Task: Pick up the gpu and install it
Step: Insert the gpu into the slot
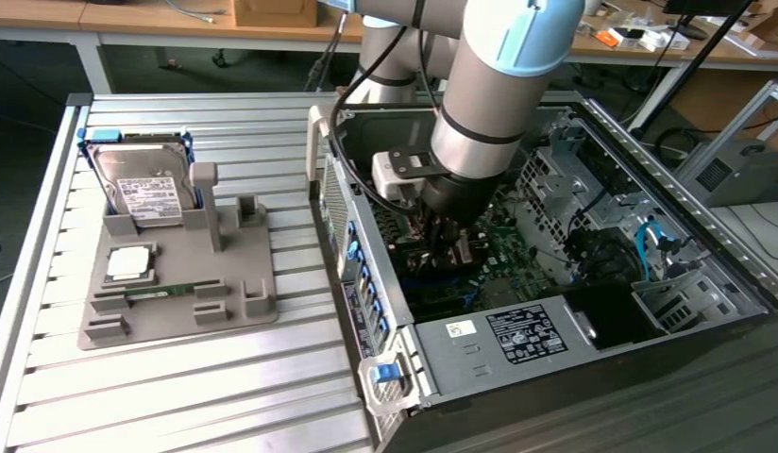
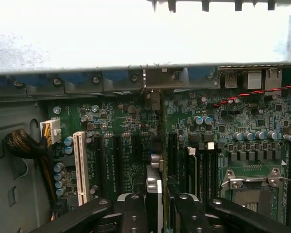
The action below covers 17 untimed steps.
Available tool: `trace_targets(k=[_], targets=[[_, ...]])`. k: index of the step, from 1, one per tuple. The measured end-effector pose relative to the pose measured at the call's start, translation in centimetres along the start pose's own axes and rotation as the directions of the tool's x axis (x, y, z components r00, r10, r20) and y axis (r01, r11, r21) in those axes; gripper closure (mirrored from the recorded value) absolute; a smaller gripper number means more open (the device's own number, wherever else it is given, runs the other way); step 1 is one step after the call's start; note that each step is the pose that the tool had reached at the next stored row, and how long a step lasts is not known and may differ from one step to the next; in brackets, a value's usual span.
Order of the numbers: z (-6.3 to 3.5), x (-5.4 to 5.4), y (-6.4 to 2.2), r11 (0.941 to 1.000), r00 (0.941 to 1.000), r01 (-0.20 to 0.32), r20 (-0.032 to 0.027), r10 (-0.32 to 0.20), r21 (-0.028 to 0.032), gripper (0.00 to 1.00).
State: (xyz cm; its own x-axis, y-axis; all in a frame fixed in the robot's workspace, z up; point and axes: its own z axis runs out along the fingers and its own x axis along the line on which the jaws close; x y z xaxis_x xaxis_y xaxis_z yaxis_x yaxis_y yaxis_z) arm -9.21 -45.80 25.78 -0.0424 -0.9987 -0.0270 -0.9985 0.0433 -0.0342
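My gripper [image 1: 444, 236] is down inside the open computer case [image 1: 691, 203], above the green motherboard [image 1: 502, 241]. In the wrist view its two black fingers [image 2: 131, 211] stand close on either side of the gpu [image 2: 154, 187]. The card is seen edge-on as a thin dark board with a silvery strip. It runs away from the gripper [image 2: 157, 206] toward the case's rear wall. It hangs over the dark expansion slots [image 2: 136, 155] of the motherboard [image 2: 119, 121], between the white slot [image 2: 80, 167] and the processor socket [image 2: 252, 184]. Whether its edge touches a slot is hidden.
A grey parts holder [image 1: 175, 316] lies on the slatted table [image 1: 175, 396] at the exterior view's left. It carries a hard drive [image 1: 143, 189], a square chip [image 1: 128, 264] and a green memory stick [image 1: 162, 291]. The power supply [image 1: 515, 335] and cables [image 1: 648, 245] crowd the case.
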Motion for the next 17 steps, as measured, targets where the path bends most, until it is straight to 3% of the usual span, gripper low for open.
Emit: trace_targets(k=[7,17], targets=[[-0.71,-0.02,-0.01,1.0,1.0,0.0,0.0003,0.0,0.0033,0.73],[-0.64,0.18,-0.02,1.0,1.0,0.0,-0.0001,0.0,0.0031,0.73]])
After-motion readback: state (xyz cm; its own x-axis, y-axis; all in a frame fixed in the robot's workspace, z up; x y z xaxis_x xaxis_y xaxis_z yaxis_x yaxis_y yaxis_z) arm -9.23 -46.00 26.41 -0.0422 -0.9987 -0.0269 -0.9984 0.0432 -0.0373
